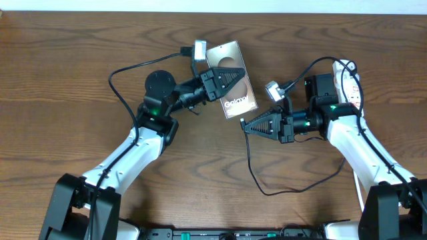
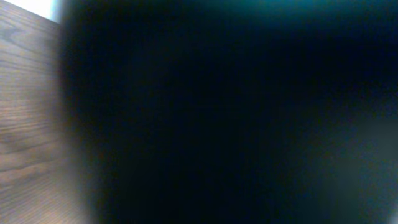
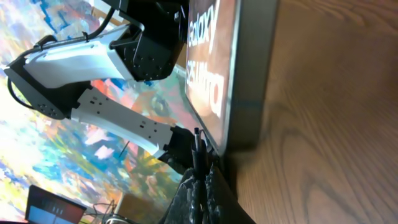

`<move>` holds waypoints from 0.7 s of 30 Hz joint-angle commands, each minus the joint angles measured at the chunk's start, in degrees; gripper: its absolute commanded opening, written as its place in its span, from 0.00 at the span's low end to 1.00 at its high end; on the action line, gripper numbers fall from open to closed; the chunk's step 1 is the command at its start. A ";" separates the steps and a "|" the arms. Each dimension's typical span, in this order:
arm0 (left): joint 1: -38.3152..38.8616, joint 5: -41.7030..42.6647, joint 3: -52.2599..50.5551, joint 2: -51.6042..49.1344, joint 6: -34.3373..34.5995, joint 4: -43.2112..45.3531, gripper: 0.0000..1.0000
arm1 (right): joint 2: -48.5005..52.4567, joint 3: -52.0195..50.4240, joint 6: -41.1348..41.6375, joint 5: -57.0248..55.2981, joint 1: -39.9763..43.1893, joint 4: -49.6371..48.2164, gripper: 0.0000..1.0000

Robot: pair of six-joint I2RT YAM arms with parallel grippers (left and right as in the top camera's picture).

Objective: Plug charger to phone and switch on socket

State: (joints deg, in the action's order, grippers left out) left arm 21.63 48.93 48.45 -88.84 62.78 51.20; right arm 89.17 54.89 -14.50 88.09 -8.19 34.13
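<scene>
The white word "Galaxy" stands on the glossy light bronze, flat rectangular phone [image 1: 239,101], which lies near the middle of the brown wooden desk's [image 1: 67,67] far edge. In the right wrist view the phone [image 3: 214,62] shows the full "Galaxy". A blurred second line beneath it seems to read "S25 Ultra". The red markings on the narrow white power strip [image 1: 352,87], toward the far right corner, are too small to read.
</scene>
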 commanded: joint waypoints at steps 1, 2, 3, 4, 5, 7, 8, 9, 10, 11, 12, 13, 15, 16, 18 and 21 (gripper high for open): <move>-0.35 0.59 0.98 0.48 1.14 0.76 0.07 | -0.79 0.48 0.35 1.40 0.98 -0.11 0.01; -0.35 0.81 0.98 0.48 1.14 0.76 0.07 | -0.79 0.48 0.35 1.40 1.03 -0.11 0.01; -0.35 0.92 0.98 0.48 1.14 0.76 0.07 | -0.79 0.48 0.35 1.40 1.03 -0.13 0.01; -0.33 0.96 0.98 0.48 1.14 0.74 0.08 | -0.79 0.48 0.35 1.40 1.03 -0.17 0.01; -0.33 0.98 0.98 0.48 1.11 0.74 0.07 | -0.79 0.48 0.35 1.40 1.03 -0.33 0.01; -0.33 1.09 0.98 0.48 1.11 0.74 0.07 | -0.79 0.48 0.35 1.40 1.03 -0.59 0.01; -0.33 1.27 0.98 0.48 1.11 0.74 0.07 | -0.79 0.48 0.35 1.40 1.03 -0.63 0.01; -0.33 1.64 0.98 0.48 1.09 0.74 0.07 | -0.79 0.48 0.35 1.40 1.03 -0.74 0.01; -0.33 2.08 0.98 0.48 1.07 0.72 0.07 | -0.79 0.48 0.35 1.40 1.03 -0.74 0.01; -0.33 2.38 0.98 0.48 0.85 0.72 0.08 | -0.79 0.48 0.35 1.40 1.03 -0.74 0.01; -0.33 2.71 0.98 0.48 0.59 0.72 0.07 | -0.79 0.48 0.35 1.40 1.03 -0.74 0.01; -0.33 3.04 0.98 0.48 0.20 0.72 0.07 | -0.79 0.48 0.35 1.40 1.03 -0.74 0.01; -0.33 3.15 0.98 0.48 0.04 0.31 0.07 | -0.79 0.48 0.35 1.40 1.03 -0.76 0.01; -0.33 3.15 0.98 0.48 0.04 0.28 0.07 | -0.79 0.48 0.35 1.40 1.03 -0.76 0.01; -0.28 3.15 0.98 0.48 0.07 0.31 0.08 | -0.79 0.48 0.35 1.40 1.03 -0.76 0.01; -0.26 3.13 0.98 0.48 0.04 0.31 0.07 | -0.79 0.48 0.35 1.40 1.03 -0.79 0.01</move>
State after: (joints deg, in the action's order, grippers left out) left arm 21.52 51.13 48.45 -88.84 63.16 50.81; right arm 89.17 54.89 -14.48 88.09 -7.46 33.39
